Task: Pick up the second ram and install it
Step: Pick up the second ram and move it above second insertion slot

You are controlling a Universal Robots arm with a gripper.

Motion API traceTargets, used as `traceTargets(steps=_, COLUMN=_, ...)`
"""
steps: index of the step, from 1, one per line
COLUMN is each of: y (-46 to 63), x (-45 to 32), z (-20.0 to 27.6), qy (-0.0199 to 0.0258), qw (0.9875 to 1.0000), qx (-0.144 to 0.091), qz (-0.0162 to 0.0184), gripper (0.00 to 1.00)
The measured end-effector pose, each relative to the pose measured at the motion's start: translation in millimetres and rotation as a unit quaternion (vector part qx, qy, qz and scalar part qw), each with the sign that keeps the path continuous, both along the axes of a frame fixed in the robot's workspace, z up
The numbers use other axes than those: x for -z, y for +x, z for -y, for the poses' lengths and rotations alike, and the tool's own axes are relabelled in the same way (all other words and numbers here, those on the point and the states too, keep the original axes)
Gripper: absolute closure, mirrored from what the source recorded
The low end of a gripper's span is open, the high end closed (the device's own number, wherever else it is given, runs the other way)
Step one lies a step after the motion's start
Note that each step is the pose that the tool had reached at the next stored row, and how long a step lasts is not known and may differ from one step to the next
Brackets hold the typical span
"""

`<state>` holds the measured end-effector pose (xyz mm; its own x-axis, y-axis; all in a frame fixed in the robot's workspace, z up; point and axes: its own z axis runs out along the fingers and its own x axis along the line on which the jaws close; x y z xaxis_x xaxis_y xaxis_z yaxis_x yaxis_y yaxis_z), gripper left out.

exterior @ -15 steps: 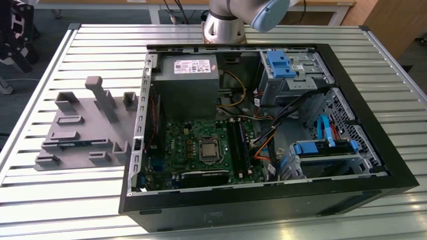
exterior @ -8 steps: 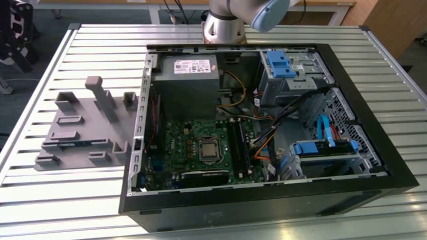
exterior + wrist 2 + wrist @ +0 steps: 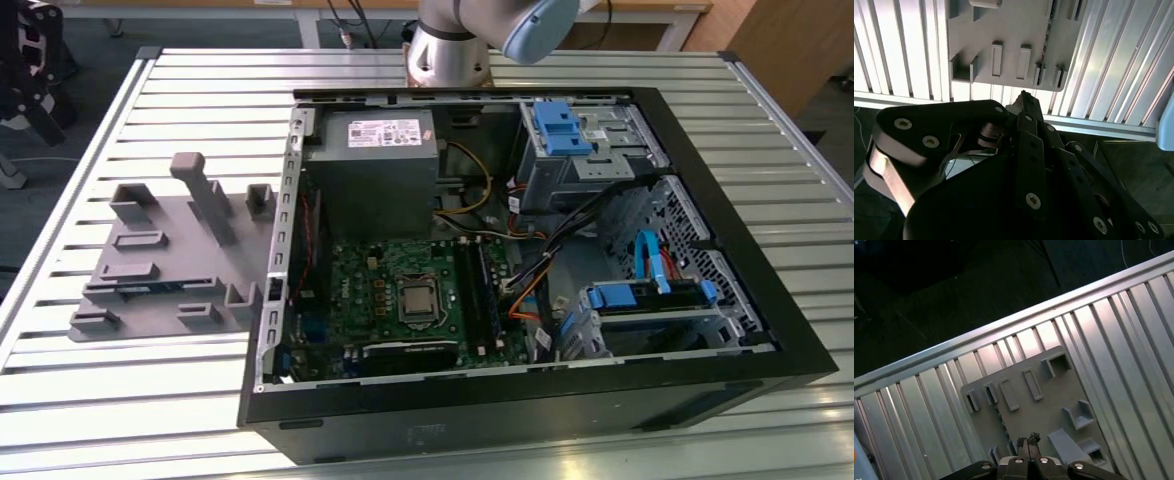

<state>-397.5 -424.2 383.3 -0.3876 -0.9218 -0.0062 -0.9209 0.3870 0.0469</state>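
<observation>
First wrist view: second ram (image 3: 999,419) stands on edge in the grey holder tray (image 3: 1054,400), its long axis pointing nearly at my gripper (image 3: 1027,441), which hangs above it, fingertips pressed together, empty. Tray lies at the exterior view's left.

Black gripper (image 3: 1027,441), grey holder tray (image 3: 1054,401)

A ribbed aluminium tabletop (image 3: 94,400) of long parallel slats catches bright, uneven light and glares white in patches in both wrist views. Past its edges lies a dark grey floor (image 3: 120,30), nearly black in the first wrist view. Beyond the tabletop's far corner, at the exterior view's right, stands brown wooden furniture (image 3: 787,45).
</observation>
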Motion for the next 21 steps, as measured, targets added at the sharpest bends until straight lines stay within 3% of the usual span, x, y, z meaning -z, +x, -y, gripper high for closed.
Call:
traceTargets(steps=5, y=0.0, x=0.2, z=-0.1, qy=0.0000, qw=0.9993, qx=-0.039, qz=0.0000, gripper=0.89)
traceTargets(steps=10, y=0.0, x=0.4, z=-0.2, qy=0.0000, qw=0.9969, qx=-0.078, qz=0.0000, gripper=0.89)
traceTargets(steps=15, y=0.0, x=0.7, z=-0.2, qy=0.0000, qw=0.9929, qx=-0.119, qz=0.0000, gripper=0.89)
traceTargets(steps=21, y=0.0, x=0.9, z=-0.3, qy=-0.0001, qw=0.9865, qx=-0.164, qz=0.0000, gripper=0.89)
